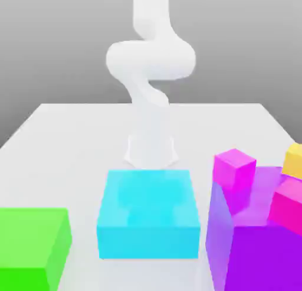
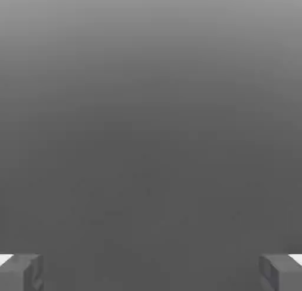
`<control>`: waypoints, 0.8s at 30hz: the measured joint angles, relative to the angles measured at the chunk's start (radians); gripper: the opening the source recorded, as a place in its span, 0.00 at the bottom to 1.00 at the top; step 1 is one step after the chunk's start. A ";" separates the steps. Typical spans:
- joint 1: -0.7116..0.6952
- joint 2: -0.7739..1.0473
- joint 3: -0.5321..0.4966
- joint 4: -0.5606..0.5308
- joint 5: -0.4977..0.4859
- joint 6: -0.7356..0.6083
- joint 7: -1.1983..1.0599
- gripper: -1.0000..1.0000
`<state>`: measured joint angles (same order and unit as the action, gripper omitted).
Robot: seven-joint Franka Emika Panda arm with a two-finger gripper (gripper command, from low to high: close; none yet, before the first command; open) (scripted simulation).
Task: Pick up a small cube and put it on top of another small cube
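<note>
While nothing is held, order of approach matters. Purple block (image 1: 259, 248), biggest, exterior view's right; cyan block (image 1: 147, 216) centre, in front of the arm (image 1: 150, 95); green block (image 1: 32, 245) left. Small magenta cube (image 1: 234, 167) sits on the purple block's far left corner, a yellow cube (image 1: 294, 160) further right. Gripper (image 2: 151, 272) fingers spread wide, empty. Judgement: centre over the magenta cube, descend straight, clear of neighbours.
</note>
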<state>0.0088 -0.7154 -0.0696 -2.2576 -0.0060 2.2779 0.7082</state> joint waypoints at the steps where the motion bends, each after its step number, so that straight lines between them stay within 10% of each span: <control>1: 0.019 0.032 -0.006 0.005 0.004 -0.006 -0.034 0.50; 11: 0.313 0.326 0.025 -0.035 0.165 -0.018 -0.378 0.50; 24: 0.657 0.675 0.144 -0.119 0.674 -0.068 -0.973 0.50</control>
<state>0.6662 -0.0404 0.0741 -2.3764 0.6677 2.2100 -0.2650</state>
